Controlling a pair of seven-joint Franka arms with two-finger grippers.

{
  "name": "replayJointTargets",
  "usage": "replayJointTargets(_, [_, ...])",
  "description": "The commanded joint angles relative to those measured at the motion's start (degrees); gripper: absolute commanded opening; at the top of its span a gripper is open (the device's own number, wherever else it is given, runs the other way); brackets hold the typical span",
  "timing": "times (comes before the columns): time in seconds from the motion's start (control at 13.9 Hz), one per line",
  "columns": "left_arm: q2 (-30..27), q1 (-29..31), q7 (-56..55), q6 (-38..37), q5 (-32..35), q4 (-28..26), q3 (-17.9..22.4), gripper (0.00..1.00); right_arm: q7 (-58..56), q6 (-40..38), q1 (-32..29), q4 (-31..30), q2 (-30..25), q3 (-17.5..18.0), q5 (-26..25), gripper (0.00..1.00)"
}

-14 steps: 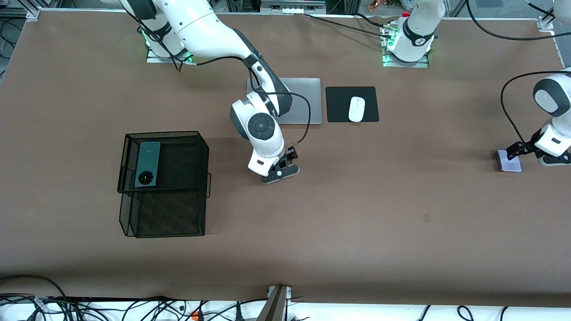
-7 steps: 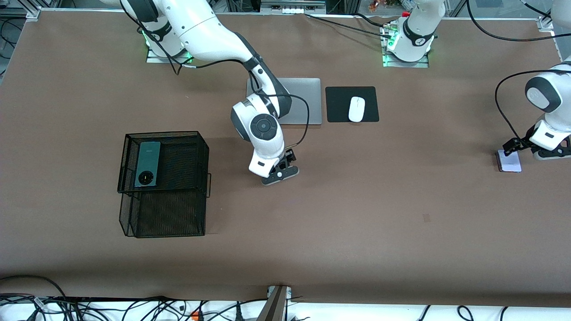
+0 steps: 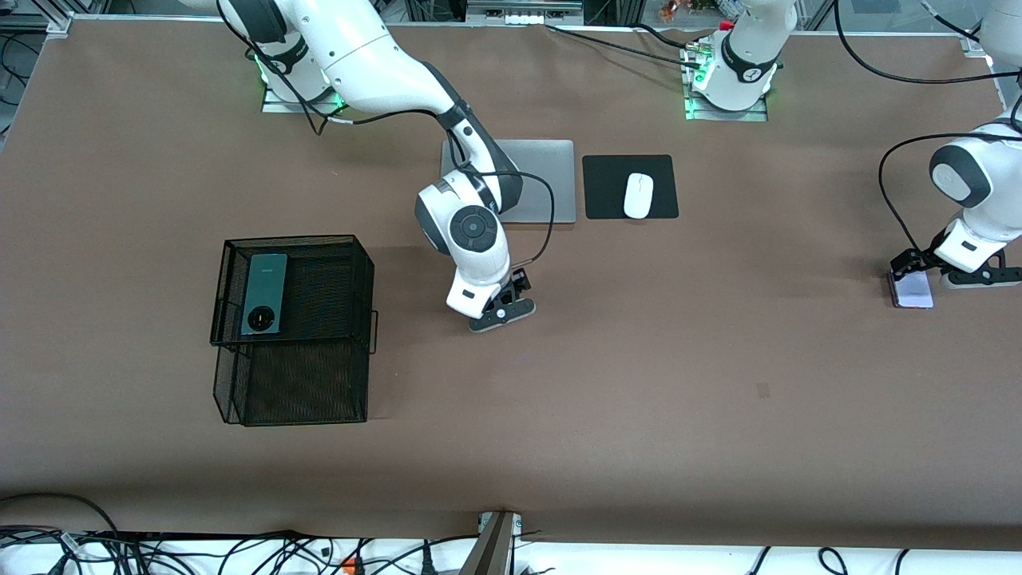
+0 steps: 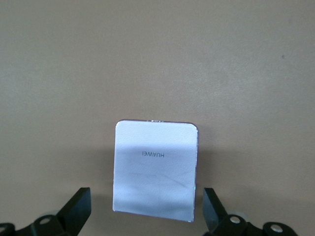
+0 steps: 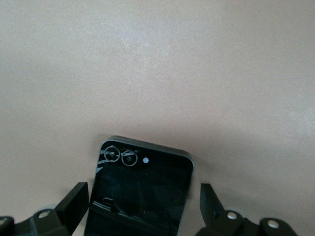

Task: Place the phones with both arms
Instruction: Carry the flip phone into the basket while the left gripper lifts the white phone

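Observation:
The small square black phone (image 5: 140,194) lies flat on the brown table. My right gripper (image 5: 142,209) is open and low over it, one finger on each side; in the front view the right gripper (image 3: 503,310) hides this phone. The small square pale-lilac phone (image 3: 914,291) lies at the left arm's end of the table. My left gripper (image 3: 909,265) is open, low over it. In the left wrist view the lilac phone (image 4: 155,169) sits between the open fingers (image 4: 78,211) of the left gripper (image 4: 146,216). The long dark-green phone (image 3: 264,293) lies on the top tray of the black mesh basket (image 3: 327,319).
A closed silver laptop (image 3: 535,180) lies farther from the front camera than the right gripper, partly covered by the right arm. Beside it a white mouse (image 3: 638,195) sits on a black pad (image 3: 607,188). The basket stands toward the right arm's end.
The left arm's wrist and gripper have shifted a little toward the table's middle, over the lilac phone. The right gripper has barely moved over the black phone.

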Motion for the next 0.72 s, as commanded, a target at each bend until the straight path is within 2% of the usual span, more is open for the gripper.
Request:
replayJointTargets(0.0, [2.31,1.87,2.32,0.24,1.28,2.86,-0.89,1.00,1.40,1.67,0.51,1.62,1.17,0.00,-0.31,1.00])
replayJointTargets(0.5, [5.74,2.22,2.59,0.24,0.40,6.03,-3.18,1.00,1.48,2.03,0.69,1.53,2.13,0.00,-0.39,0.99])
replayJointTargets(0.57, [5.74,2.22,2.59,0.24,0.40,6.47,-3.35,1.00,1.48,2.03,0.69,1.53,2.31,0.00,-0.40,0.98])
replayJointTargets(0.65, [5.83,2.22,2.59,0.24,0.40,6.64,-3.44,1.00,1.48,2.12,0.61,1.62,2.31,0.00,-0.48,0.90])
